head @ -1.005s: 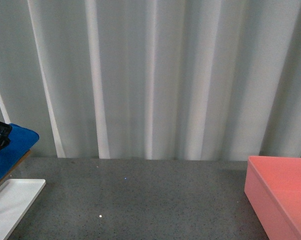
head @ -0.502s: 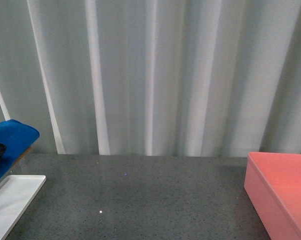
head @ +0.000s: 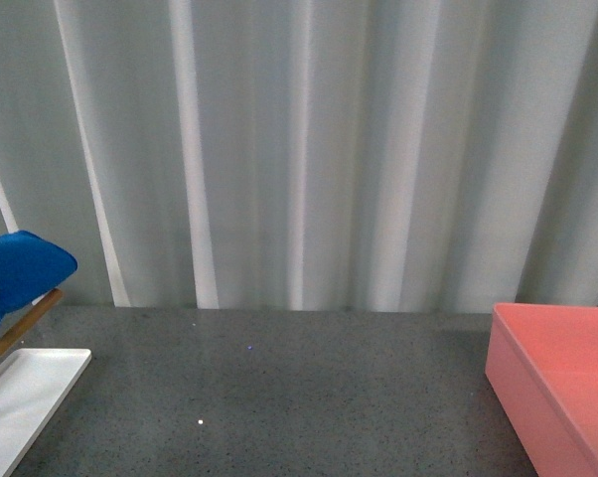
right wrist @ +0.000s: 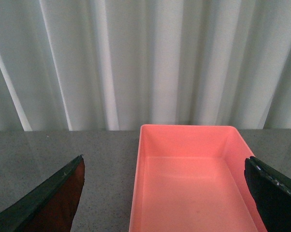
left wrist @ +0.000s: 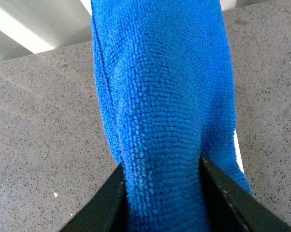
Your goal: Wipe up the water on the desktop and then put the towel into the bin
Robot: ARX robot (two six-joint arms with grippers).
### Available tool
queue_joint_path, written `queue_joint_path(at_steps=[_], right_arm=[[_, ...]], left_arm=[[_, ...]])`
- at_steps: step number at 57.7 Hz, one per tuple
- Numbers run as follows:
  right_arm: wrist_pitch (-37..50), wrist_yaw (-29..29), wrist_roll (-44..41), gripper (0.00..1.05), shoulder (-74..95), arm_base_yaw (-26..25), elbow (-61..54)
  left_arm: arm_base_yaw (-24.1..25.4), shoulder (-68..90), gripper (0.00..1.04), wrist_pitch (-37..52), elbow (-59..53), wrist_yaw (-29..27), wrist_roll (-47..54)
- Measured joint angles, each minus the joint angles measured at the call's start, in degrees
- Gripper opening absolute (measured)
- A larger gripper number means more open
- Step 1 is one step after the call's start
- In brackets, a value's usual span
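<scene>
Pale pleated curtains back the speckled grey desktop [head: 309,397], where the blue towel [head: 21,268] is held aloft at the far left, near a white tray [head: 26,402], pinched between the jaws of the left gripper [left wrist: 162,193]. Wiping appears not yet begun; any water is too faint to make out. At right, the pink bin [head: 529,417] sits empty before the right gripper [right wrist: 167,191], its jaws spread wide

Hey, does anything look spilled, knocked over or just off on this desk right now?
Nothing stands out. The desktop shows no clear puddle, only two tiny bright specks that may or may not be water. The towel hangs pinched in the left gripper, and the bin sits upright and empty.
</scene>
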Motion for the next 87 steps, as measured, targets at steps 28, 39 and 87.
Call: queue_joint_path(at_steps=[28, 39, 87], right_arm=[[0.0, 0.0, 0.0, 0.98, 0.0, 0.0, 0.0], [0.0, 0.0, 0.0, 0.98, 0.0, 0.0, 0.0], [14.67, -40.13, 3.34, 0.98, 52.94, 6.16, 13.66]], left_arm=[[-18.01, -22.32, 0.05, 23.21, -15.61, 30.42, -33.38], [-30.12, -19.06, 0.05, 36.59, -17.84, 24.3, -51.1], [-35.87, -17.35, 0.05, 35.67, -17.7, 17.57, -55.63]])
